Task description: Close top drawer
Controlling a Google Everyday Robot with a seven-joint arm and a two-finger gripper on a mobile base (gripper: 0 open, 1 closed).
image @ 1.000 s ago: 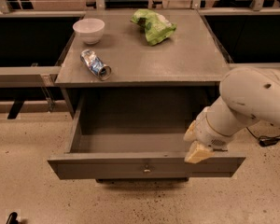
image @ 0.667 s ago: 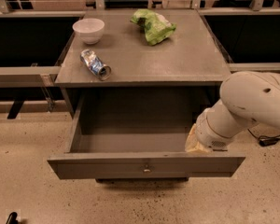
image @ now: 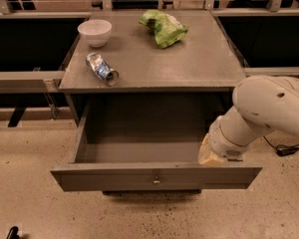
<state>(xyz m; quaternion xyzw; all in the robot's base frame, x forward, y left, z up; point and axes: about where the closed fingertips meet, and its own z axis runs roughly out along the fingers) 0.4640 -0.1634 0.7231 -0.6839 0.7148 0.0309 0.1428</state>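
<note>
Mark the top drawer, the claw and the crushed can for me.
top drawer (image: 104, 177): camera view, left half of its front panel.
claw (image: 212, 156): camera view, its yellowish end, at the drawer's right side just behind the front panel.
can (image: 102, 68): camera view, middle of its side wall.

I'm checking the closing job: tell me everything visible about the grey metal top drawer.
The wide grey metal top drawer stands pulled far out beneath the tabletop, level. Its flat front panel carries a small metallic central knob. The robot's cream end effector reaches inside at its right end, just behind that panel; contact unclear.
</note>
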